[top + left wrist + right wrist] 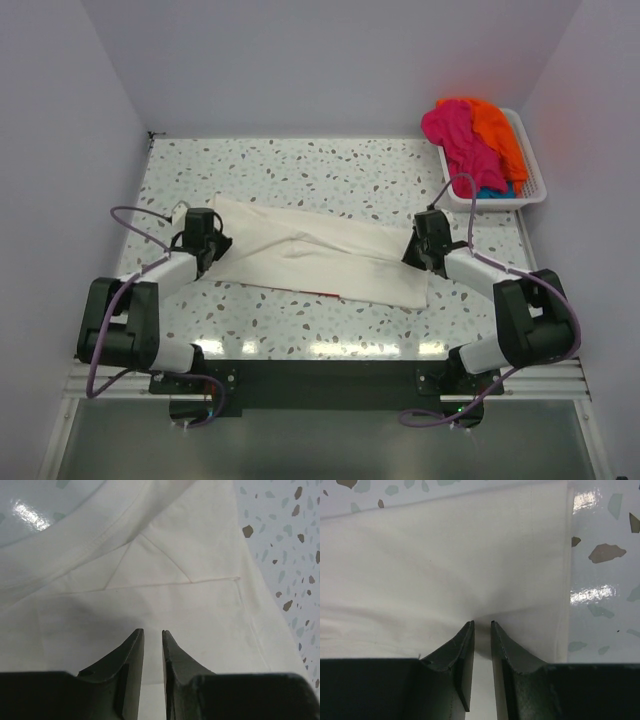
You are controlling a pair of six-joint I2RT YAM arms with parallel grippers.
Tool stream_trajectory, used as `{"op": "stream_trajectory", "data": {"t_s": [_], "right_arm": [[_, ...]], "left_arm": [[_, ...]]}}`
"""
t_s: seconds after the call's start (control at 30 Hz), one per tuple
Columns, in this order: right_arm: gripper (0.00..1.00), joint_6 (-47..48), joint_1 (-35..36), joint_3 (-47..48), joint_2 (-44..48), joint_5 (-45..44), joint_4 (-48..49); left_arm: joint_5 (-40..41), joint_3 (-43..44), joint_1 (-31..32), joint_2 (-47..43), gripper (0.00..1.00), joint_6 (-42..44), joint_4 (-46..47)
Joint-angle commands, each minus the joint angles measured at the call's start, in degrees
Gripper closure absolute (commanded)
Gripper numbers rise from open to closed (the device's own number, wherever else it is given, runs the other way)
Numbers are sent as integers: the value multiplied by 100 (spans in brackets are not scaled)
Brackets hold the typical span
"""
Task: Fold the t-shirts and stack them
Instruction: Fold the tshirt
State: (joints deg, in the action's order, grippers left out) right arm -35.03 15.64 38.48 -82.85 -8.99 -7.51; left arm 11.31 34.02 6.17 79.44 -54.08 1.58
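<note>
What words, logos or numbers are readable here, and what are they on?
No text can be read in any view.
The cream t-shirt shows only a red sliver at its near edge, too small to read.
The white basket has no visible label.

This looks like a robotics lab test cell rather than a home, though the view takes in little beyond it. Plain pale walls [330, 60] box in a speckled, terrazzo-pattern worktop [300, 160] from nine round to three o'clock. A cabled left arm [165, 275] and right arm [480, 272] are bolted to a black base plate [320, 372] at six o'clock. At two o'clock a white slatted basket [535, 190] of bright t-shirts [465, 135] adds a household touch.
</note>
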Motion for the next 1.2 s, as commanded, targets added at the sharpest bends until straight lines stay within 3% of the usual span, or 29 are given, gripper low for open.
{"op": "stream_trajectory", "data": {"t_s": [0.0, 0.3, 0.57, 0.67, 0.93, 1.03, 1.17], "right_arm": [[77, -92, -8, -86, 76, 100, 179], [78, -145, 1, -262, 366, 423, 109], [79, -443, 185, -885, 559, 890, 416], [79, -523, 500, -1079, 708, 882, 478], [76, -435, 1108, -1282, 1797, 619, 5], [71, -268, 1108, -1072, 2167, 346, -303], [70, 56, 1108, -615, 1949, 205, -374]], "left_arm": [[-58, 69, -178, 370, 75, -216, 79], [-208, 719, -529, 1380, 76, -463, 44], [-103, 2432, -617, 2654, 80, -181, -606], [-111, 2864, -617, 2753, 79, -15, -712], [-242, 3460, -600, 2111, 58, 960, -247], [-376, 4153, -416, 2443, 56, 1373, -534], [-524, 5332, -117, 3287, 58, 1831, -1221]]}}
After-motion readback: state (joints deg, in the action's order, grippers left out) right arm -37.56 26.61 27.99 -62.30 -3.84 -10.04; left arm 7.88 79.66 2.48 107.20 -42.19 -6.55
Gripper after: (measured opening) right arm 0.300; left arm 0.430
